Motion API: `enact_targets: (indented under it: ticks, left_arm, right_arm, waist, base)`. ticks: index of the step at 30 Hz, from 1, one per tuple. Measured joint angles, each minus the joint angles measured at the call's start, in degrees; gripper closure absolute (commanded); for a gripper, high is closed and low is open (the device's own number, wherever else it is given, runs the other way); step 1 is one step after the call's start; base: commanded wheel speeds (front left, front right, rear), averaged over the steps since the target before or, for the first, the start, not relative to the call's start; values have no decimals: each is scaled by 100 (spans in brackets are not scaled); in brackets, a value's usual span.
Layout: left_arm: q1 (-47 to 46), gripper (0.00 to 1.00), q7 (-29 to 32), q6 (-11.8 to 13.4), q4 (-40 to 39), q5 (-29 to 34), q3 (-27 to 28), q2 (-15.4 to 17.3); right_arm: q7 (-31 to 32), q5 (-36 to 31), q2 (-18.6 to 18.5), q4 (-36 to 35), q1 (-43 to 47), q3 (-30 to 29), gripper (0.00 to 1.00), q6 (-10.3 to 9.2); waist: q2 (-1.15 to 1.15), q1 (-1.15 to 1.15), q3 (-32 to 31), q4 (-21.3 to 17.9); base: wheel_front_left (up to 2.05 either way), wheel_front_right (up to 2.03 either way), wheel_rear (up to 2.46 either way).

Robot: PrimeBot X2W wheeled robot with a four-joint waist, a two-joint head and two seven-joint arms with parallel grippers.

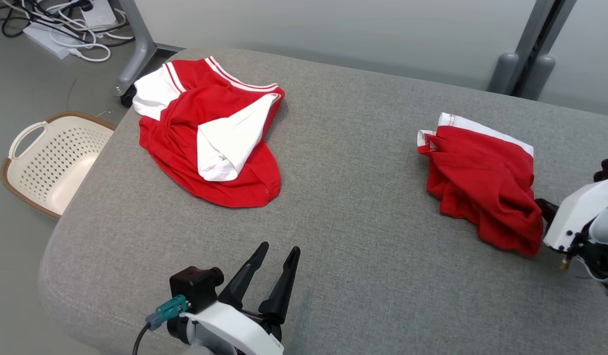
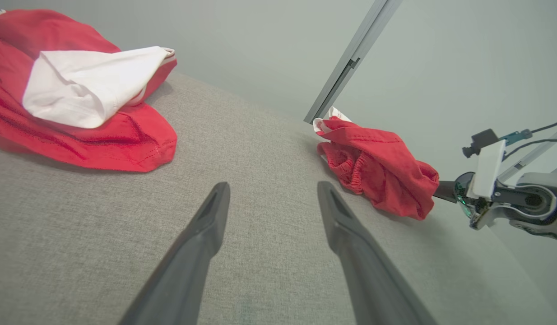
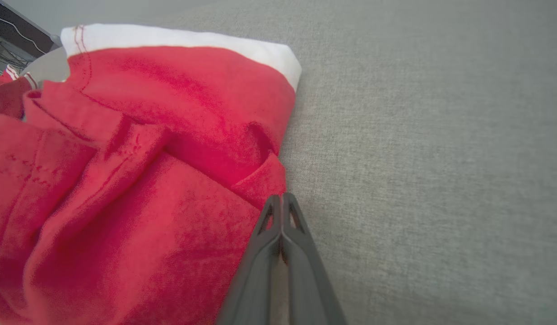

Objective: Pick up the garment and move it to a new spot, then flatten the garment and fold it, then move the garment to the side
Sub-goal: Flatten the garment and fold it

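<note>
A crumpled red garment with a white band (image 1: pixel 481 187) lies on the right of the grey table (image 1: pixel 343 207); the left wrist view shows the same garment (image 2: pixel 378 167), and it spreads wide in the right wrist view (image 3: pixel 138 180). My right gripper (image 3: pixel 282 198) is low at the garment's near right edge, its fingers pressed together on a fold of the red cloth. That gripper's dark finger (image 1: pixel 544 207) meets the cloth's edge. My left gripper (image 1: pixel 279 251) hovers open over bare table at the front, holding nothing.
A second red and white garment (image 1: pixel 210 133) lies bunched at the table's back left. A cream perforated basket (image 1: pixel 48 158) sits on the floor left of the table. Cables (image 1: pixel 67 24) and frame legs (image 1: pixel 136 49) stand behind it.
</note>
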Motion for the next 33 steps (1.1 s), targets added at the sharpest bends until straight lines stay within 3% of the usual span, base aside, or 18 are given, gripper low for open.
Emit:
enact_targets:
  ticks: [8,18,24,33]
  left_arm:
    - [96,0,-1,-1,19,-4,31,29]
    - [113,0,42,22,-4,-30,15,102]
    - [121,0,69,31,-20,-48,4,127]
    - [214,0,67,74,-47,-86,41,178]
  right_arm:
    - [-67,-23,183,-642,122,83,100,-1]
    - [-660,-793,580,-1467,88,610,100,0]
    - [-588,-1188,891,-1939,147,857,100,0]
    - [-858,-1256,443,-2167,154,699,100,1]
  waist:
    - [0,0,-63,106]
    - [0,0,-181,59]
    - [0,0,-229,-29]
    - [0,0,-317,-237]
  base:
    - [0,0,0]
    - [0,0,0]
    - [0,0,0]
    - [0,0,0]
